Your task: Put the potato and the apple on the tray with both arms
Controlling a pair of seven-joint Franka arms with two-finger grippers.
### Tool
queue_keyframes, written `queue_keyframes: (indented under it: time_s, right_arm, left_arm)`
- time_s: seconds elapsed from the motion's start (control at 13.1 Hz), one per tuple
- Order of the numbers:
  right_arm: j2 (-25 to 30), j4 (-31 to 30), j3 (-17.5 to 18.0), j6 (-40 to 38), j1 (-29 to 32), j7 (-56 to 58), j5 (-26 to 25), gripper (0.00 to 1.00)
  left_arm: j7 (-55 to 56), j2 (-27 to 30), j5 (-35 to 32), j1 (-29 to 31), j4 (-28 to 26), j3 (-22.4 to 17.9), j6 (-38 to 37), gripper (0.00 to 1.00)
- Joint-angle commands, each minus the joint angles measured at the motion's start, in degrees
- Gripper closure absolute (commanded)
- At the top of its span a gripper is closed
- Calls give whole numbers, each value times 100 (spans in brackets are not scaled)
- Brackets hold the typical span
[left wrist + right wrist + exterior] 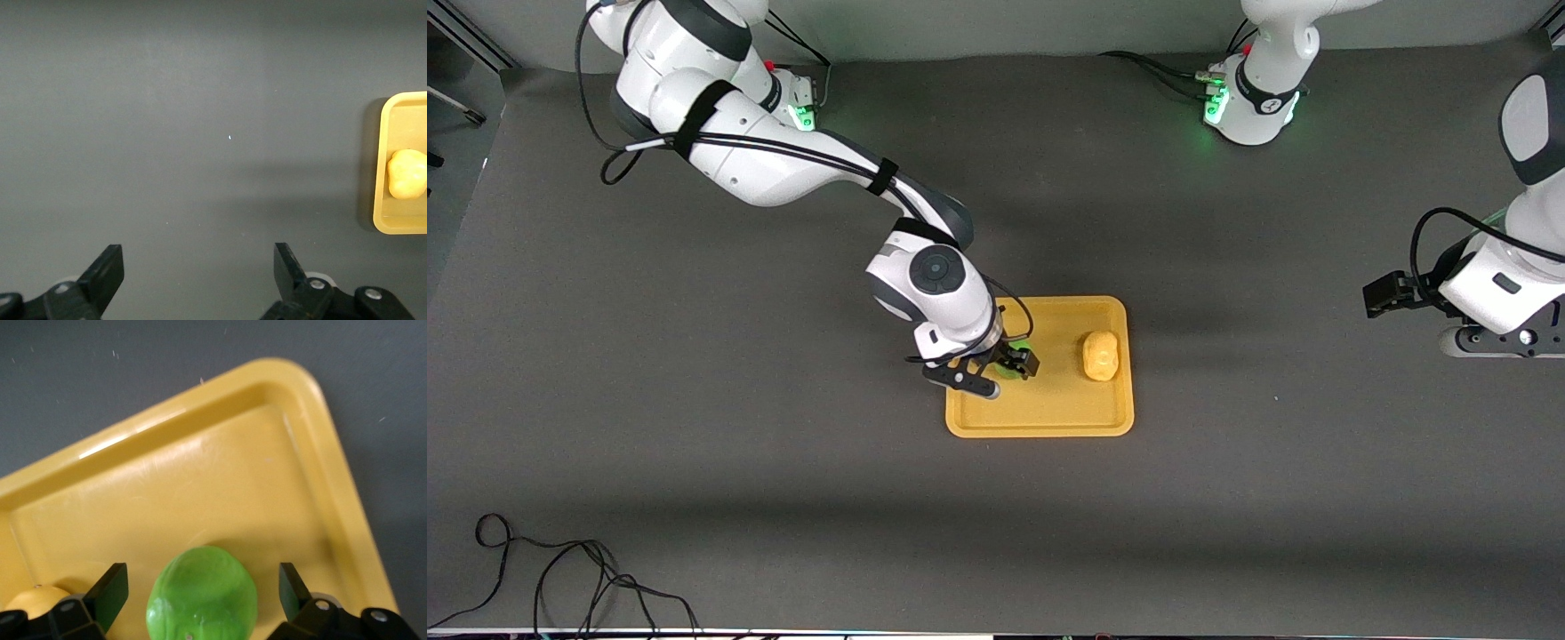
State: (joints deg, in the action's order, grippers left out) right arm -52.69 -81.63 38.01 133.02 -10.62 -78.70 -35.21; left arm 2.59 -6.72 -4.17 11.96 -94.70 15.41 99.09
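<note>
The orange-yellow tray (1040, 429) lies mid-table. The tan potato (1101, 355) lies on it, toward the left arm's end. My right gripper (1005, 369) is low over the tray's other end. In the right wrist view the gripper (203, 587) is open, with the green apple (202, 593) between its fingers and a gap on each side. The apple sits on the tray floor (200, 473). In the front view the hand hides most of the apple. My left gripper (1383, 295) waits open and empty over bare table, and also shows in the left wrist view (199, 267).
The dark grey table mat (783, 444) surrounds the tray. A loose black cable (560, 578) lies near the front edge at the right arm's end. The left wrist view shows the tray's corner (400, 107) and the potato (407, 175).
</note>
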Motion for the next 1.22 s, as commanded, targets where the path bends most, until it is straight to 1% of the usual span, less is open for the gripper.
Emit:
queue_keyframes:
  time_s: [0.0,0.08,0.15,0.23,0.3,0.38,0.46,0.53,0.61,0.76,0.91,0.99,1.07,1.14]
  right_arm:
    - [670,-98,722,-1073,628,222,-56,0]
    - [898,-90,803,-1564,709,502,-4,0]
    - [1127,-55,778,-2039,771,974,275,0]
    - [1416,-46,708,-2374,954,1640,809,0]
    - [1750,-72,412,-2577,1017,2160,1388,0]
    - [2171,-81,-157,-2736,974,2688,1994,0]
    - [2488,-133,-563,-2886,948,3215,2418,0]
    - [2674,-134,-898,-3244,947,3873,2605,0]
    - [2937,-142,-1188,-3421,947,4349,2633,0]
    - [3508,-396,-1742,-3423,947,4555,2729,0]
    - [3914,-625,-2462,-3379,886,5596,2774,0]
    - [4028,-626,-2874,-3397,877,6115,3026,0]
    - [4169,-626,-3279,-3423,868,6321,3447,0]
    - [4344,-669,-3579,-3414,860,6462,3677,0]
  left_arm:
    - [-310,240,110,87,-154,14,84,0]
    - [-390,276,110,96,-154,6,40,0]
    - [-399,328,110,96,-163,-12,31,0]
    - [-399,338,110,96,-171,-21,31,0]
    - [-399,338,110,96,-171,-29,31,0]
    - [-399,346,110,96,-189,-30,31,0]
    - [-399,346,110,96,-206,-30,31,0]
    - [-399,346,118,96,-207,-30,31,0]
    - [-399,355,119,96,-207,-30,31,0]
    - [-399,346,119,96,-215,-21,31,0]
    - [-399,346,119,96,-242,-29,49,0]
    - [-399,346,119,96,-242,-21,49,0]
    - [-399,346,110,96,-242,-21,49,0]
    - [-399,346,118,96,-242,-29,49,0]
